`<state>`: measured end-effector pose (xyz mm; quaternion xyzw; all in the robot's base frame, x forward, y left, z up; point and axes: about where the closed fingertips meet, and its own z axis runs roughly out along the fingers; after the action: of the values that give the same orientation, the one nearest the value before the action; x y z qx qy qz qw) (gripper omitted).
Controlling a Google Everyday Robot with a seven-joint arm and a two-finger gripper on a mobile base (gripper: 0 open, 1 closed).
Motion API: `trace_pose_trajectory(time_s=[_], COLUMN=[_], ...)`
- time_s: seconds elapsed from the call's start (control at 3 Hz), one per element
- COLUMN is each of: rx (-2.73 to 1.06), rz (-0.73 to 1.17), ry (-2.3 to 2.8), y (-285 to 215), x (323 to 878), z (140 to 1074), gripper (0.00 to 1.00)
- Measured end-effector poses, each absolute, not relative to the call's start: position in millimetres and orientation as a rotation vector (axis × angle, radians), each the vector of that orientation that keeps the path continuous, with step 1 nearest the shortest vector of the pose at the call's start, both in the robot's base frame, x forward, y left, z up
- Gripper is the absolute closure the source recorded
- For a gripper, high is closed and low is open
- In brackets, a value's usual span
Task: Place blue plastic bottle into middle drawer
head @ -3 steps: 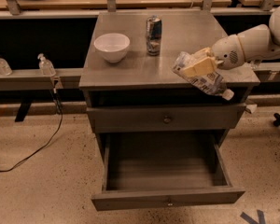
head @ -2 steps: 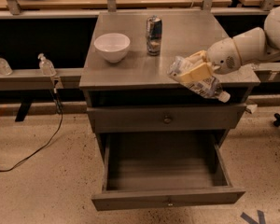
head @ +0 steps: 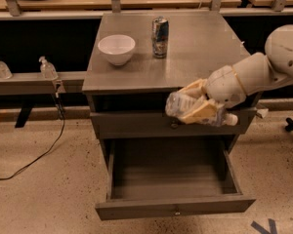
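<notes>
My gripper [head: 194, 104] is shut on the blue plastic bottle [head: 181, 104], a clear crinkly bottle held on its side with its white cap [head: 231, 119] pointing right. It hangs in front of the cabinet's upper drawer front, above the open middle drawer [head: 173, 177], a wide grey metal tray pulled out at the bottom. The white arm [head: 256, 72] reaches in from the right.
On the grey cabinet top [head: 200, 48] stand a white bowl [head: 116, 48] and an upright blue-silver can [head: 159, 30]. Two small clear pump bottles [head: 48, 68] sit on a ledge at left. A black cable [head: 44, 150] runs over the floor at left.
My gripper has carried the bottle left and down, from over the cabinet top's right front corner to in front of the upper drawer, above the open drawer.
</notes>
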<state>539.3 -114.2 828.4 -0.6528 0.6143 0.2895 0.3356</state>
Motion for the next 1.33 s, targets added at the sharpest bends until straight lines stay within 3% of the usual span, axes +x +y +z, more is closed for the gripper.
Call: trace_pose_trajectory(time_s=[1.0, 1.33], rx=[-1.74, -1.764], rz=[0.872, 0.825], ry=[1.615, 1.541], y=[-96.6, -84.5], x=[515.5, 498.8], z=[759.2, 709.7], gripper=[1.0, 1.0])
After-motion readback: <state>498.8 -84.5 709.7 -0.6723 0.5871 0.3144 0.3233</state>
